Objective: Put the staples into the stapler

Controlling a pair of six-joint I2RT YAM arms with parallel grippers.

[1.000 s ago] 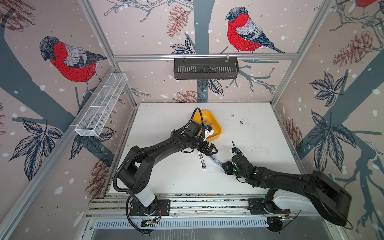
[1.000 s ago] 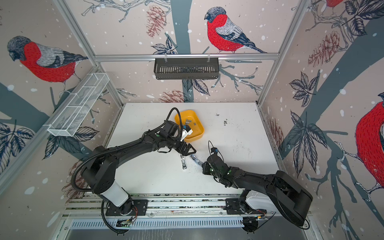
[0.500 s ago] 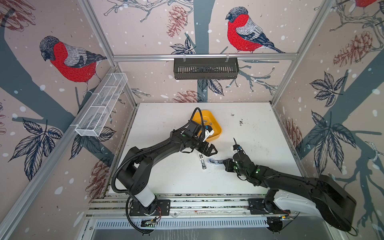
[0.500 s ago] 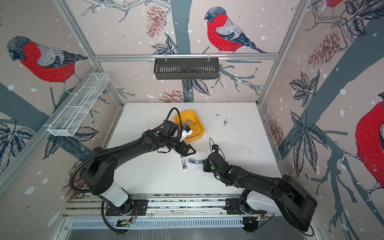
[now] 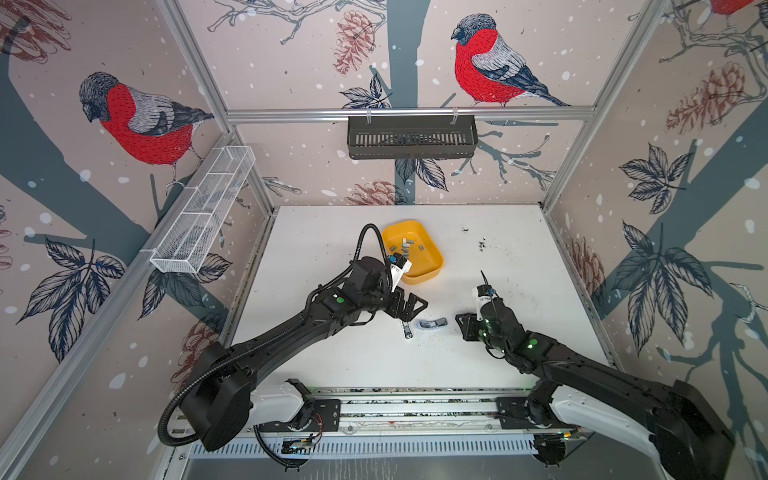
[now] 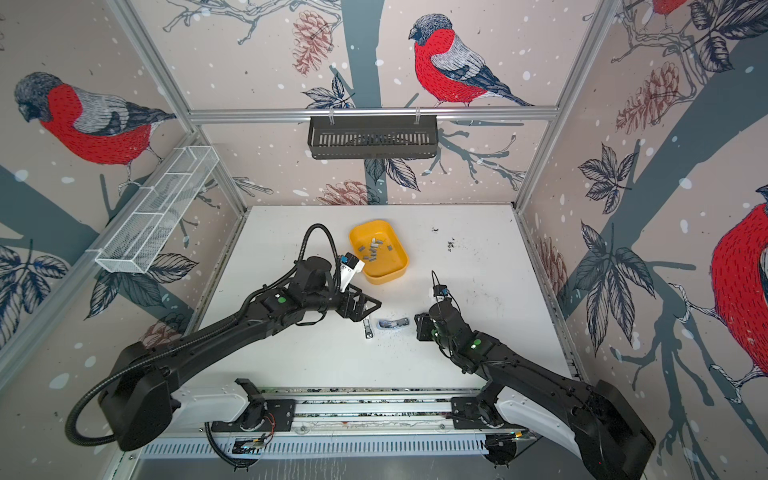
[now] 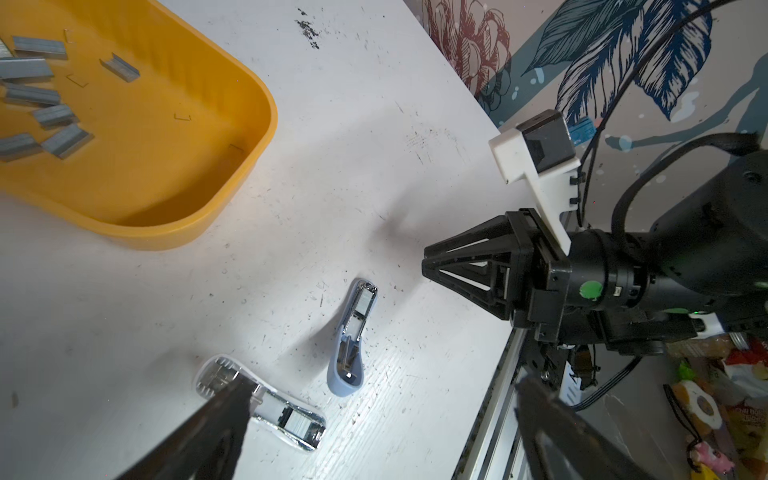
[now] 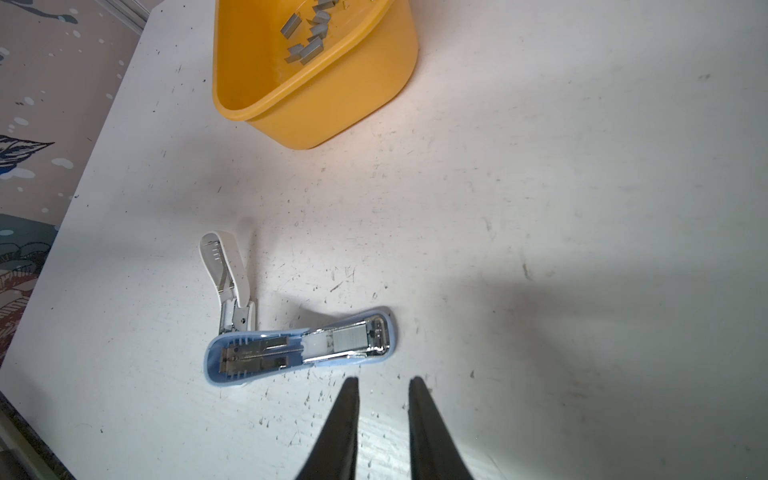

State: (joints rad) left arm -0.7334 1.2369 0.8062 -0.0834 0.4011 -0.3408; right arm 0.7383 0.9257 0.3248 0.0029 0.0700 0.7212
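The stapler (image 8: 299,347) lay opened near the desk's (image 8: 582,208) middle: blue half (image 8: 249,353) with inside up, a grey strip (image 8: 349,338) in its metal channel, white half (image 8: 222,266) angled at its end. Short grey staples (image 8: 309,45) lay scattered in the yellow tray (image 8: 332,108) nearer the back edge.

The left arm (image 5: 291,332) rises from the near left edge of the counter (image 5: 324,232) and stretches toward the counter's middle, its elbow sharply bent. The left gripper (image 5: 409,305) hangs well above the counter's middle, its jaws spread as wide as they go with nothing between them; its fingers (image 7: 199,436) stand far apart in the left wrist view. The right arm (image 5: 582,365) reaches from the near right edge, low, toward the counter's middle. The right gripper (image 8: 383,380) points across at the left one, well apart from it. Its jaws stand a narrow gap apart and hold nothing.
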